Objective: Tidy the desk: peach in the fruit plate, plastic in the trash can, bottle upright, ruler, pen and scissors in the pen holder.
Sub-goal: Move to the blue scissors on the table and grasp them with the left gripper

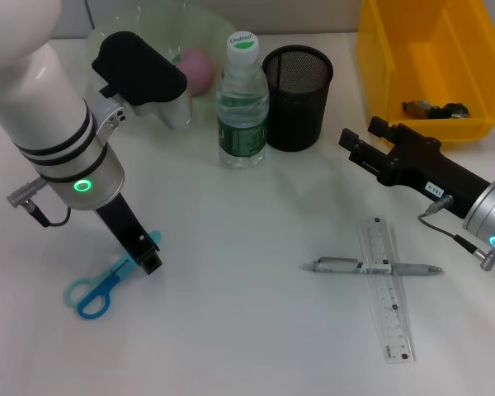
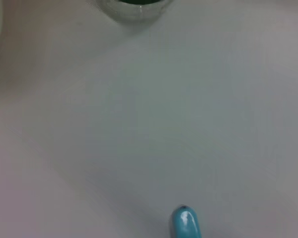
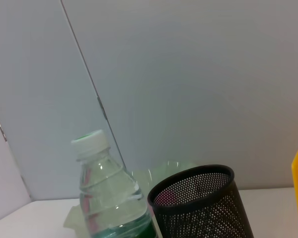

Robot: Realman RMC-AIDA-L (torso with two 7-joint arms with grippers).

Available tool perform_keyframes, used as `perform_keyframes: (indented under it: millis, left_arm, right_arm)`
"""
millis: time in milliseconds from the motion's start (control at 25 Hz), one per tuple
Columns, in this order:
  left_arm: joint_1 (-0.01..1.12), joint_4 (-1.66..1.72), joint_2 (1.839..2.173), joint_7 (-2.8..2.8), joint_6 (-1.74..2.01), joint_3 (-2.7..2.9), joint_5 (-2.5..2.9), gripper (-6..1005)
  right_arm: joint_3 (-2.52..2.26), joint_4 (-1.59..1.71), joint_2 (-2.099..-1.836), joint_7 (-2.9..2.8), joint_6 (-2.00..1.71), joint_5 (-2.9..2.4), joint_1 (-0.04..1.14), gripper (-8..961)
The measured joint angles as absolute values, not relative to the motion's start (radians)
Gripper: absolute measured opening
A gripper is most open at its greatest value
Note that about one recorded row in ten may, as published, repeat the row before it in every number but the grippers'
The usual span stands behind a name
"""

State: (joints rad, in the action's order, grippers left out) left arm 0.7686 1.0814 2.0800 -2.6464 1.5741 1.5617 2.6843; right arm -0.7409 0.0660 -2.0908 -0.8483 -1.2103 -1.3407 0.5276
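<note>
Left gripper [image 1: 148, 256] down on blue scissors [image 1: 99, 285] at table's 8 o'clock, fingers over blade end; jaw state cannot tell. Risk: thin flat scissors skid or pivot in off-centre pinch. Right gripper [image 1: 365, 148] hovers at 3 o'clock, jaws part open. Pen [image 1: 371, 267] crosses ruler [image 1: 388, 289] at 5 o'clock. Bottle [image 1: 242, 103] upright, just beside pen holder [image 1: 297, 97], crowding drop path

bottle [image 1: 242, 101] left of pen holder [image 1: 297, 97] | ruler [image 1: 388, 289] across pen [image 1: 371, 267]
</note>
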Motion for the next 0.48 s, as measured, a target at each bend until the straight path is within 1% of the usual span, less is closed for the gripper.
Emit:
perform_keyframes:
  millis: [80, 480]
  left_arm:
    - [0.769, 1.081, 2.08, -2.646, 1.574, 1.562, 2.685, 444]
    - [0.766, 1.081, 2.08, -2.624, 1.572, 1.572, 2.68, 358]
  right_arm:
    - [-0.741, 0.066, -2.091, -0.848, -1.21, -1.341, 0.528, 653]
    - [-0.734, 0.066, -2.091, -0.848, -1.21, -1.341, 0.528, 653]
